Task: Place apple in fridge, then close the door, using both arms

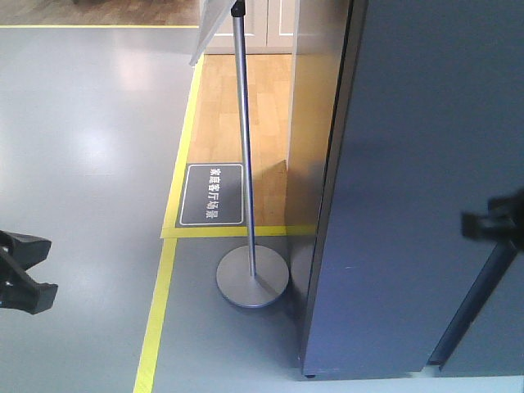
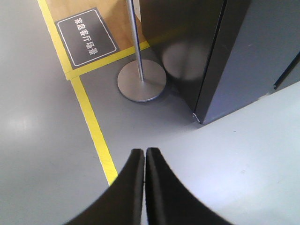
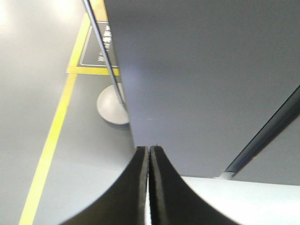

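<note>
The fridge fills the right of the front view, with only dark blue-grey outer faces showing. Its door lies flush with the body and none of the white inside shows. A dark seam runs down the face. The apple is out of view. My left gripper is shut with nothing in it, high over the grey floor, left of the fridge's bottom corner. My right gripper is shut and empty, its tips close to the door's face. The right arm shows dark against that face.
A sign stand with a thin metal pole and a round base stands just left of the fridge. Yellow floor tape borders a wooden floor area with a dark floor label. The left arm is at the left edge.
</note>
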